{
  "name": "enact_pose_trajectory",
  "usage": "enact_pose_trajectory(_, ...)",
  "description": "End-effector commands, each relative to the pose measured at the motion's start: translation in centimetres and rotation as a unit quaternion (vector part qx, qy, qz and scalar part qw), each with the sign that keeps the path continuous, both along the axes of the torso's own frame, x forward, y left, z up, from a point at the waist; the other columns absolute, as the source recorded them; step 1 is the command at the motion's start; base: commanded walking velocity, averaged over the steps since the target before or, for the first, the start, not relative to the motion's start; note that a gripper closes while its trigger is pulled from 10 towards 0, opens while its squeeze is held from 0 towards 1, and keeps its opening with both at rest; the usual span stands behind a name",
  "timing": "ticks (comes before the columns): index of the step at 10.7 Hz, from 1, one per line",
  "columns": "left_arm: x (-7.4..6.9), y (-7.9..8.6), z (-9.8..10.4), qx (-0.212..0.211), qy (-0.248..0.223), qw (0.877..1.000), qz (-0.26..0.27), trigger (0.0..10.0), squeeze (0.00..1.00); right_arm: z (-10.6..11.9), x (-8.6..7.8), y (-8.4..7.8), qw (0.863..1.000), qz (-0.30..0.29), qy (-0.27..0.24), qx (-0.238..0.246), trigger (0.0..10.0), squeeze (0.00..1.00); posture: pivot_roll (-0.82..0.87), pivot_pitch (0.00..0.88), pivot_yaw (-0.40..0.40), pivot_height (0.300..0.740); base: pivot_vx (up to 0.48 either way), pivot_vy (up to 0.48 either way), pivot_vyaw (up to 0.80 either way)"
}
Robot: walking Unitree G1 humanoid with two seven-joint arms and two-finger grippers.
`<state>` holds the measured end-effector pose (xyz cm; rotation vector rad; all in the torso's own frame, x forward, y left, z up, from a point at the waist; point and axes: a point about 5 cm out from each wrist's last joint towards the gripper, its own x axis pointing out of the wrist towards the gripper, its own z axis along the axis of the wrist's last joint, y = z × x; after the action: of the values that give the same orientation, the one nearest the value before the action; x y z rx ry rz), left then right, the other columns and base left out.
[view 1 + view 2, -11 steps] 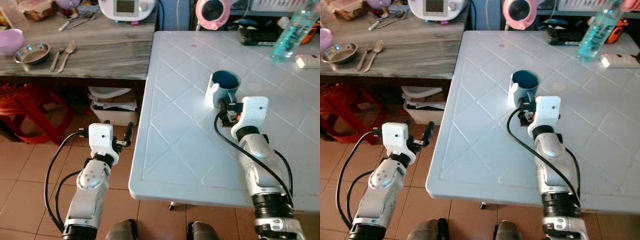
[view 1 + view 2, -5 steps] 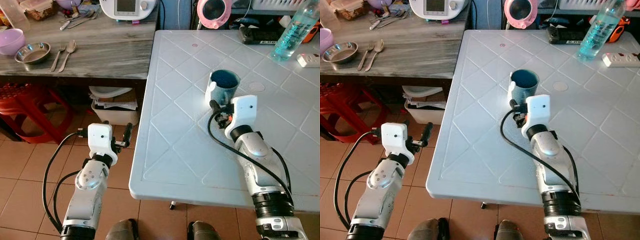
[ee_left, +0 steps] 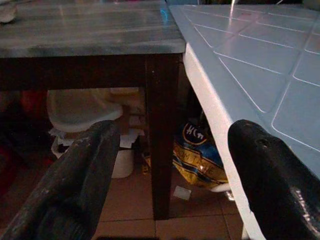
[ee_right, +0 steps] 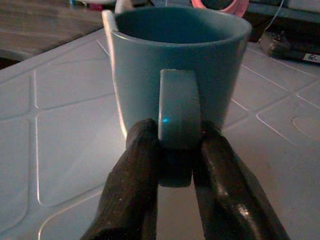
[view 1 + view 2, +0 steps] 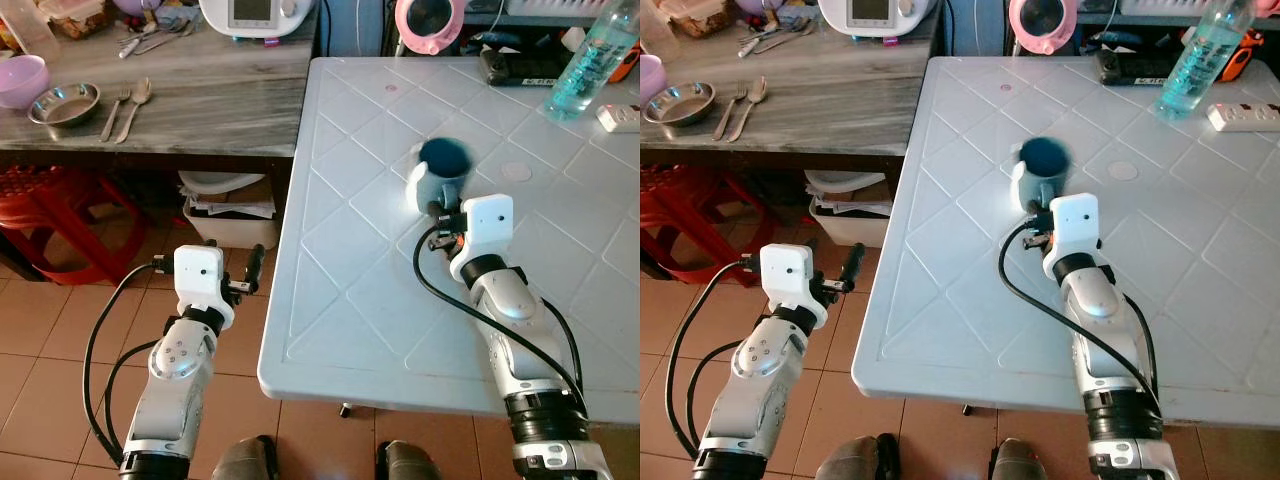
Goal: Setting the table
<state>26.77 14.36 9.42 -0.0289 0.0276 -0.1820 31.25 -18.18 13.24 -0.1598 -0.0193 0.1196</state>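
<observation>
A blue mug stands upright on the white plastic table, blurred in the eye views. My right gripper is shut on the mug's handle, with one black finger pressed on each side of it. The mug's inside looks empty. My left gripper hangs open just above table height, left of the table's edge, with nothing between its fingers. On the grey wooden counter at the far left lie a fork and spoon, a steel bowl and a purple bowl.
At the table's far side stand a water bottle, a black device, a white power strip and a pink-rimmed round object. A white appliance sits on the counter. Under it are a red stool and a white bin.
The right gripper went from beside the mug to shut on its handle. The mug has shifted slightly and now looks blurred. The left arm has stayed put.
</observation>
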Motion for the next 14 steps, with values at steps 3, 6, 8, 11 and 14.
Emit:
enact_pose_trajectory(3,-0.7,-1.2,0.9,-0.059,-0.018,0.996,-0.062,10.0,0.0,-0.2,-0.3,0.6,1.0,-0.012,-0.009,-0.021,0.0,0.0,-0.03,0.136,0.063,0.74,0.0,0.0,0.0)
enact_pose_trajectory(6,-0.6,-0.9,0.2,-0.061,-0.001,0.997,-0.047,10.0,0.0,-0.6,-0.7,1.6,1.0,-0.018,-0.012,-0.017,0.0,0.0,-0.05,0.123,0.051,0.74,0.0,0.094,0.0)
enact_pose_trajectory(8,-0.2,-0.2,0.1,-0.048,-0.007,0.999,-0.023,10.0,0.0,0.2,-1.4,2.2,0.999,0.0,-0.04,0.035,10.0,0.0,-0.05,0.107,0.043,0.74,0.0,0.48,0.0)
enact_pose_trajectory(11,-0.4,-0.3,-0.2,-0.042,-0.013,0.999,-0.011,10.0,0.0,0.8,-1.7,2.1,0.997,-0.001,-0.068,0.038,10.0,0.0,-0.06,0.095,0.033,0.74,0.0,0.479,0.0)
enact_pose_trajectory(14,-0.1,0.1,-0.3,-0.039,-0.013,0.999,-0.004,10.0,0.0,0.1,-2.1,1.6,0.998,-0.011,-0.056,0.04,10.0,0.0,-0.07,0.114,0.034,0.74,0.0,0.476,0.0)
